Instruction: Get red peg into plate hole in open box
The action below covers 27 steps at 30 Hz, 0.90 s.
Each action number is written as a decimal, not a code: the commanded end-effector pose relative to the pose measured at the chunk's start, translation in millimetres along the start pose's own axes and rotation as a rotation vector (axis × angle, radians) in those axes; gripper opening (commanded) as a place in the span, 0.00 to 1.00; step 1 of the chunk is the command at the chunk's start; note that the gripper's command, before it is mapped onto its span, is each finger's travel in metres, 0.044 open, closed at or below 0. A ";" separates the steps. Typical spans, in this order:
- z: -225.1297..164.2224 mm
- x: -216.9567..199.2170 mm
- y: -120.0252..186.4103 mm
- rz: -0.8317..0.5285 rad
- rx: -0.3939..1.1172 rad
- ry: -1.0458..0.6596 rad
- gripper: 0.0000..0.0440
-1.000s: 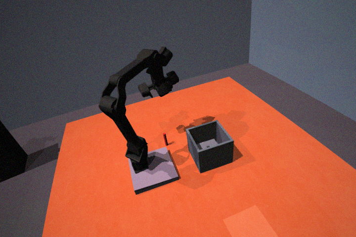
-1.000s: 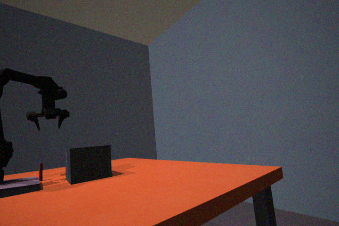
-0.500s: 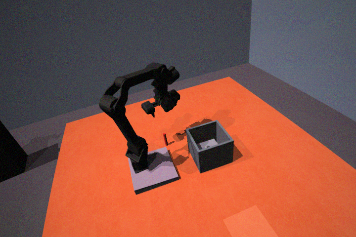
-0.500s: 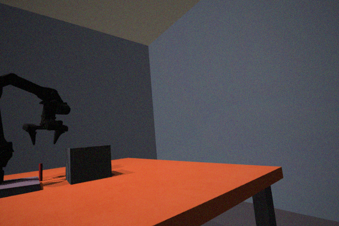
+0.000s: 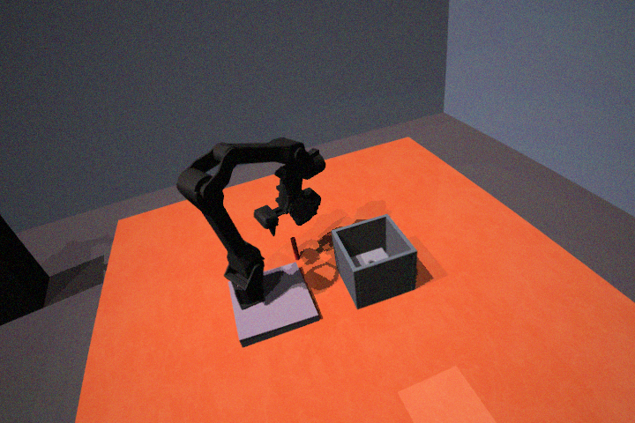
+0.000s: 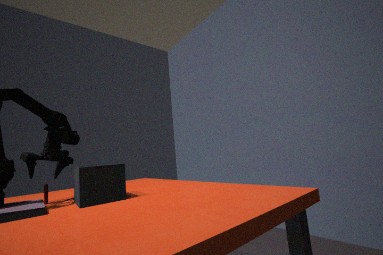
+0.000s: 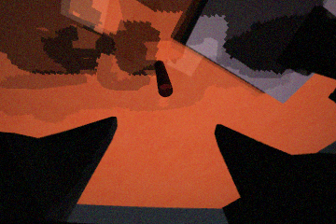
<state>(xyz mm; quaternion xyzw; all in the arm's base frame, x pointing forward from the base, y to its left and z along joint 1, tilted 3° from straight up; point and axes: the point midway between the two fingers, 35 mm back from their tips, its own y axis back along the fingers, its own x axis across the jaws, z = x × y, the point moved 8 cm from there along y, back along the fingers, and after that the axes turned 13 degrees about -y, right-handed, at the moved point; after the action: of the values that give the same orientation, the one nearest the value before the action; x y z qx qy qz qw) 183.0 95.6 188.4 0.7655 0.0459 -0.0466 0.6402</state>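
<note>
Fingers of the gripper (image 6: 43, 178) (image 7: 166, 121) spread nearly full width, empty, above the upright red peg (image 5: 295, 248) (image 6: 46, 194) (image 7: 163, 79) beside the base plate (image 5: 283, 323) (image 6: 17, 210) (image 7: 284, 93), risking a toppling knock if lowered off-centre.

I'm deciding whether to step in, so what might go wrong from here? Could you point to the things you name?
The peg (image 5: 295, 248) (image 6: 46, 194) (image 7: 162, 79) stands upright below the open pincer (image 5: 289, 228) (image 6: 43, 178) (image 7: 166, 125); a fingertip coming down off-line might knock it over. It also stands close by the base plate (image 5: 288, 319) (image 6: 17, 209) (image 7: 287, 91), so a finger could hit that plate's edge. Later, the box's (image 5: 385, 278) (image 6: 103, 185) high walls might catch the pincer on the way in.
</note>
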 end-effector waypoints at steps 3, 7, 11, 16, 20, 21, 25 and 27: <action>11.0 -2.6 -19.7 -0.021 -0.015 -0.002 1.00; 16.6 -2.8 -31.4 -0.024 -0.023 -0.011 0.99; 21.2 -2.1 -41.8 -0.023 -0.030 -0.021 0.96; 24.7 0.6 -53.5 -0.014 -0.031 -0.024 0.81; 25.8 4.7 -60.5 -0.012 -0.027 -0.015 0.59; 25.9 5.6 -61.8 -0.012 -0.026 -0.012 0.53; 26.3 8.4 -65.9 -0.016 -0.021 0.005 0.30; 26.2 9.5 -67.3 -0.017 -0.016 0.015 0.18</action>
<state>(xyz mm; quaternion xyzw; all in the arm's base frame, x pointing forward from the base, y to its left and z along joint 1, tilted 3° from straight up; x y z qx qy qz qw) 182.0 81.5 120.2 0.7577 0.0514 -0.0519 0.6485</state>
